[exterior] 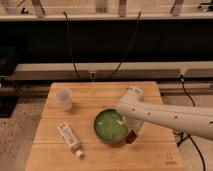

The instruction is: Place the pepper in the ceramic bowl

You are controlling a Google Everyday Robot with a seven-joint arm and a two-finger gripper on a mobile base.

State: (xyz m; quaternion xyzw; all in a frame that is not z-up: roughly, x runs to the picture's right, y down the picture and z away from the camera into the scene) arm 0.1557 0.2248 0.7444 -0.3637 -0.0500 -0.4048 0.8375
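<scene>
The green ceramic bowl (107, 125) sits on the middle of the wooden table (115, 161). My white arm reaches in from the right. Its gripper (130, 133) hangs down just at the bowl's right rim. It is shut on the small dark red pepper (131, 138), which shows below the wrist, right beside the rim and above the table. The arm hides most of the gripper and the bowl's right edge.
A translucent white plastic cup (63, 98) stands at the back left of the table. A white tube (69, 139) lies at the front left of the bowl. Cables hang down the dark wall behind. The floor shows on the left of the table.
</scene>
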